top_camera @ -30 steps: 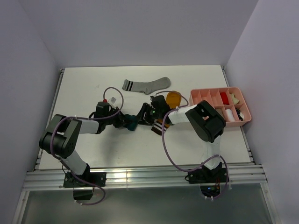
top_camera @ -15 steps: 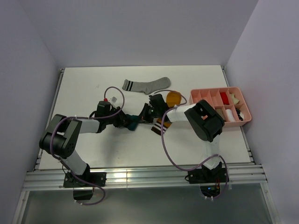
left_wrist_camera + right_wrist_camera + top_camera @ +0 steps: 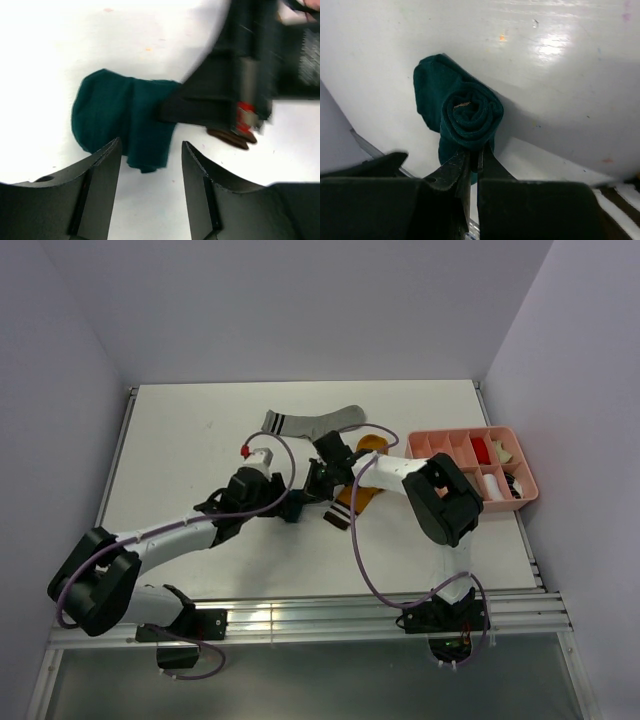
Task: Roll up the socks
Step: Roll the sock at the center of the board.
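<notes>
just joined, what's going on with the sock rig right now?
The right gripper is shut on the lower edge of the teal sock, which is wound into a tight roll. The left gripper sits open right next to that sock, gripping nothing. The grey sock and the mustard sock lie unrolled.

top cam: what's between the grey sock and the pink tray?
The mustard sock, crossed by the right arm and its purple cable, lies between the grey sock and the pink tray. Only the top view shows most of it.
</notes>
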You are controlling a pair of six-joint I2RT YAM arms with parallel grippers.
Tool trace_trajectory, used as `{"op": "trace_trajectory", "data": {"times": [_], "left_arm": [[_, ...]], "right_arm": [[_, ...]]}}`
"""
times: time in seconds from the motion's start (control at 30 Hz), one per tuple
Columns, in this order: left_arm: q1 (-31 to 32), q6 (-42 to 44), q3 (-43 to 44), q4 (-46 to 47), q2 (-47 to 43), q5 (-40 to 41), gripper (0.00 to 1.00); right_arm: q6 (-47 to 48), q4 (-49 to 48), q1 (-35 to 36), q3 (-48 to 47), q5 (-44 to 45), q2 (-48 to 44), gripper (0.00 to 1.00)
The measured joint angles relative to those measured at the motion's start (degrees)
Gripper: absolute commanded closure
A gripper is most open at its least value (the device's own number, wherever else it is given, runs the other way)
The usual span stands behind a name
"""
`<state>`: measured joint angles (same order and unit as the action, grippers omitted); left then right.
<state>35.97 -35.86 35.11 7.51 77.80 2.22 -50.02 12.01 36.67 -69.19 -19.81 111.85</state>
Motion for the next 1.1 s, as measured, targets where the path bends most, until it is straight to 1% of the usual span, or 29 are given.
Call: {"op": "trace_trajectory", "data": {"times": [0.07,0.17,0.33,0.47,0.6,0.67,0.73,0.77,0.8,0.87,0.9,0.93,0.97,1.0,1.03,1.1], "left_arm": [[4.0,2.2,0.2,0.0,-1.3,4.4,0.43],[9.6,5.5,0.7,0.1,-0.9,9.8,0.43],[16.5,10.2,2.4,0.1,3.9,17.4,0.44],[20.2,12.9,3.8,0.2,8.1,22.2,0.44],[22.0,15.0,5.3,0.4,11.6,25.6,0.46],[22.4,15.6,6.1,0.5,13.6,27.1,0.50],[22.6,15.9,6.9,0.6,15.3,28.3,0.60],[22.6,16.0,7.3,0.5,16.1,29.0,0.67],[22.6,16.0,7.8,0.5,16.8,29.5,0.82],[22.7,15.6,8.2,0.6,17.1,30.1,0.98],[22.8,15.3,8.2,0.7,17.1,30.2,0.99],[22.8,15.2,8.2,0.7,17.1,30.2,0.99],[22.8,15.1,8.2,0.7,17.1,30.2,0.99],[22.8,15.0,8.2,0.8,17.1,30.0,0.99],[22.7,14.6,8.2,0.8,17.0,29.6,0.99],[22.0,13.8,8.2,0.8,16.6,28.2,0.99]], "right_arm": [[0.2,3.1,0.0,-1.3,0.9,0.0,1.00],[0.5,7.3,0.0,-3.0,2.1,0.0,1.00],[0.7,11.7,0.0,-4.5,2.9,0.0,1.00],[1.0,13.4,-0.1,-5.0,2.9,0.0,1.00],[1.5,14.6,-0.1,-5.4,3.1,0.0,1.00],[1.7,14.9,-0.1,-5.6,3.3,0.0,1.00],[1.9,15.0,-0.1,-5.6,3.3,0.0,1.00],[2.0,15.1,-0.1,-5.6,3.3,0.0,1.00],[2.0,15.0,-0.2,-5.6,3.3,0.0,1.00],[1.9,14.4,-0.6,-5.3,3.1,-0.1,0.93],[1.8,13.7,-0.8,-4.7,2.7,-0.3,0.87],[1.5,12.5,-1.0,-3.8,2.3,-0.7,0.76],[1.0,11.0,-1.3,-2.3,1.8,-1.4,0.70],[0.5,9.6,-1.6,-0.7,1.4,-2.4,0.65],[0.4,8.3,-2.0,0.7,1.1,-3.3,0.57],[-0.3,6.0,-2.7,3.8,0.7,-5.4,0.50]]}}
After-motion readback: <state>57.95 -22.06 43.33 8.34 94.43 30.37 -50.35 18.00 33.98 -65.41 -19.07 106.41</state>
